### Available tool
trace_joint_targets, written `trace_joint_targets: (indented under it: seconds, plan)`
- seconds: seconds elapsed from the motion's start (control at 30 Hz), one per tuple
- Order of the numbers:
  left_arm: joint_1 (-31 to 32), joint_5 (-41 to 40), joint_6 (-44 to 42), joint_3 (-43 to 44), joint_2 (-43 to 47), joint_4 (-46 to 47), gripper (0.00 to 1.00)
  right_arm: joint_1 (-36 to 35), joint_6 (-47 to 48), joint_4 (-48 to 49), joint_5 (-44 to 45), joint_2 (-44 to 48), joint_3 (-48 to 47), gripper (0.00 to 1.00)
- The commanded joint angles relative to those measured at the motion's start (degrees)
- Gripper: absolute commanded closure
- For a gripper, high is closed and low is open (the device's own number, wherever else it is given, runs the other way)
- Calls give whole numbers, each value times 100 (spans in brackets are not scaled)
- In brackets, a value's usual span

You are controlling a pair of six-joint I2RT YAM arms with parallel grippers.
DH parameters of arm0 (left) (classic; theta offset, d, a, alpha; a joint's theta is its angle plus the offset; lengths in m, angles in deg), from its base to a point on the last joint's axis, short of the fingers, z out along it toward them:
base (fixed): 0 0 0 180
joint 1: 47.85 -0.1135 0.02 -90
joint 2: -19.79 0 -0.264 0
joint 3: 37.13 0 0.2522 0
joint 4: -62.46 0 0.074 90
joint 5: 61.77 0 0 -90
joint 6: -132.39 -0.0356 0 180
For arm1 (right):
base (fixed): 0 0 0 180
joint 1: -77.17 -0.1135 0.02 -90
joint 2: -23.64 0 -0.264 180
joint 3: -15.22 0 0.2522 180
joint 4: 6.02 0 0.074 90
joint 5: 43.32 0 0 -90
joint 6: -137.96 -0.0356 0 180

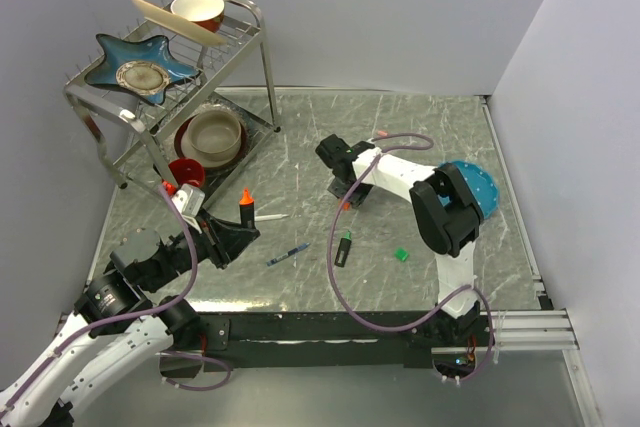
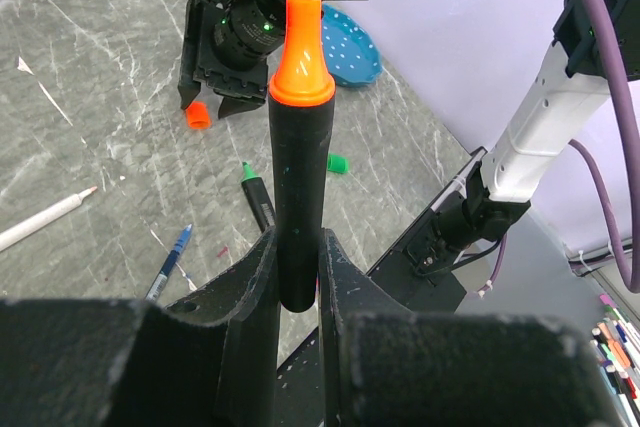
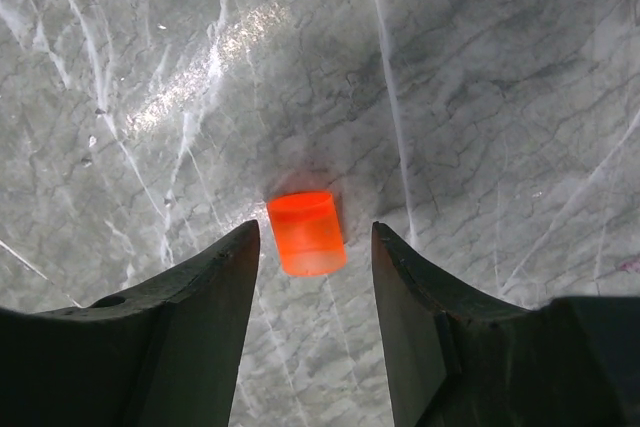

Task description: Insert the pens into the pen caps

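Cap (image 3: 305, 232) between right gripper (image 3: 315, 237) jaws, marker (image 2: 298, 177) upright in left gripper (image 2: 298, 252)

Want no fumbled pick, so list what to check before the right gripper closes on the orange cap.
1. The orange cap sits between the open jaws of the right gripper: ok.
2. Cap centred in the gap: roughly, slightly nearer one finger: ok.
3. Only bare table around the cap, nothing else in the closing path: ok.
4. Which end of the cap is the open one: cannot tell.
5. The left gripper is shut on the black highlighter, with its orange tip uncapped and pointing away from the fingers: ok.
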Motion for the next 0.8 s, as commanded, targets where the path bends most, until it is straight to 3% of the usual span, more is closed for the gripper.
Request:
trace_joint_targets:
  seconds: [0.0, 0.43, 0.77]
  plan:
    - [13, -18, -11, 9, -25, 177, 99, -47, 26, -78, 238, -154, -333, 43]
    - [13, -44, 6, 9, 2, 168, 99, -82, 88, -280, 273, -453, -448, 46]
    - [13, -141, 15, 9, -42, 159, 99, -100, 149, -236, 308, -427, -228, 58]
